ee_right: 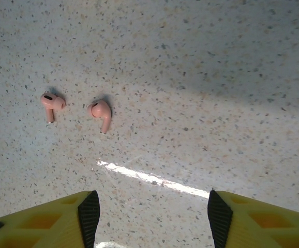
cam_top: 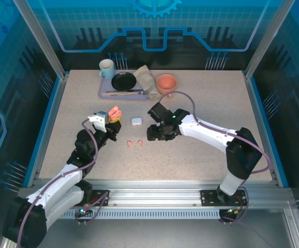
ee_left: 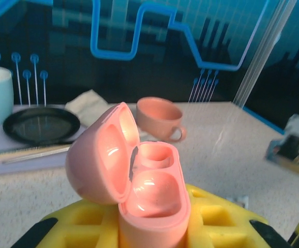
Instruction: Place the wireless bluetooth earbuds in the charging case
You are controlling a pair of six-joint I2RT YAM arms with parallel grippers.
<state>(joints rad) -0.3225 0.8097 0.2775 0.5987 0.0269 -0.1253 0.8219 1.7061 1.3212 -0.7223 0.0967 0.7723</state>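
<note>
Left claw (cam_top: 109,120) clamps the pink charging case (ee_left: 149,191) upright, lid open, sockets ready. Right claw (ee_right: 152,217), fingers apart, hovers above the worktop (ee_right: 217,77), pink earbuds (ee_right: 102,111) at eleven o'clock.

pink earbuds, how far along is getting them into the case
Done: the pink case is open, both wells empty, gripped in the left pincer. In hand: the right pincer hangs open over the table, just short of the pink earbuds. Left: pick up each bud and seat it; neither is in yet.
</note>
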